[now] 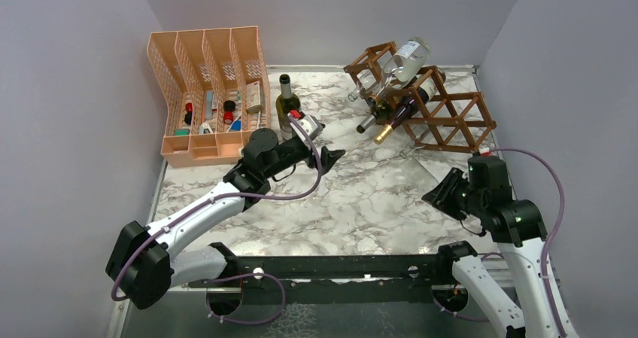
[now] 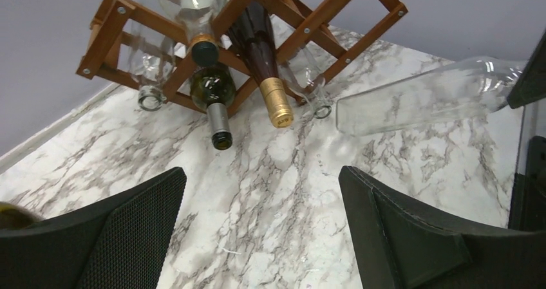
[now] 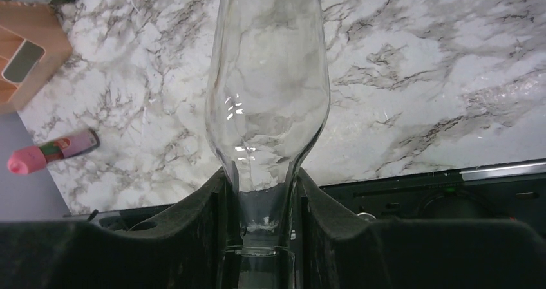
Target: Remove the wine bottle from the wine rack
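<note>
The dark brown wooden wine rack (image 1: 444,112) stands at the back right and also shows in the left wrist view (image 2: 309,25). It holds a dark bottle with a gold foil neck (image 2: 265,67), a green bottle (image 2: 216,102) and a clear bottle on top (image 1: 406,56). My right gripper (image 1: 436,195) is shut on the neck of a clear empty wine bottle (image 3: 267,89), held off the rack above the marble table; the bottle also shows in the left wrist view (image 2: 425,96). My left gripper (image 2: 261,173) is open and empty over the table, facing the rack.
A peach mesh file organizer (image 1: 211,89) with small items stands at the back left. A green bottle (image 1: 286,101) stands upright beside it. A pink-capped marker (image 3: 51,150) lies on the table. Grey walls close in the back and sides.
</note>
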Available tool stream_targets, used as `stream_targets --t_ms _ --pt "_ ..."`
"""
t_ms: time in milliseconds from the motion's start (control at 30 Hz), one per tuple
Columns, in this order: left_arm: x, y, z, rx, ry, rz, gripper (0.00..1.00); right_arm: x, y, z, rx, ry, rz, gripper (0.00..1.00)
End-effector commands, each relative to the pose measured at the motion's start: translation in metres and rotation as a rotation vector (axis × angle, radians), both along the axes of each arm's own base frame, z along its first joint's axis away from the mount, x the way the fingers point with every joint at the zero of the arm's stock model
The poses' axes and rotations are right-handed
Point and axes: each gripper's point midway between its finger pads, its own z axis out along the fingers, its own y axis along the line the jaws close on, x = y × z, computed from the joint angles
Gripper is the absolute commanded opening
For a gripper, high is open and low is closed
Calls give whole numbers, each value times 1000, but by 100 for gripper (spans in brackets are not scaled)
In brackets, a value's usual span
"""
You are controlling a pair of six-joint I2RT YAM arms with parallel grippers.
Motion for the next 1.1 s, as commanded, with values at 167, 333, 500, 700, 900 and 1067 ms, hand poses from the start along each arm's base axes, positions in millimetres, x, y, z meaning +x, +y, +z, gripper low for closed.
stream_targets --t_ms 167,333,500,700,900,1067 --pt "-78 -51 -18 68 -113 -417 97 -5 24 15 -9 -17 316 1" --pt "-126 -84 -41 112 -123 -625 99 -6 33 28 -20 -76 474 1" --pt "-141 -115 -44 108 -51 -753 99 -7 40 27 3 -80 520 1" --pt "-134 -150 -43 111 -3 -811 99 -13 45 31 31 -104 558 1" --pt "-145 -176 -41 98 92 -941 99 -16 48 32 43 -120 578 1" --pt "-138 -194 -61 177 96 -902 99 -18 51 37 57 -133 602 1"
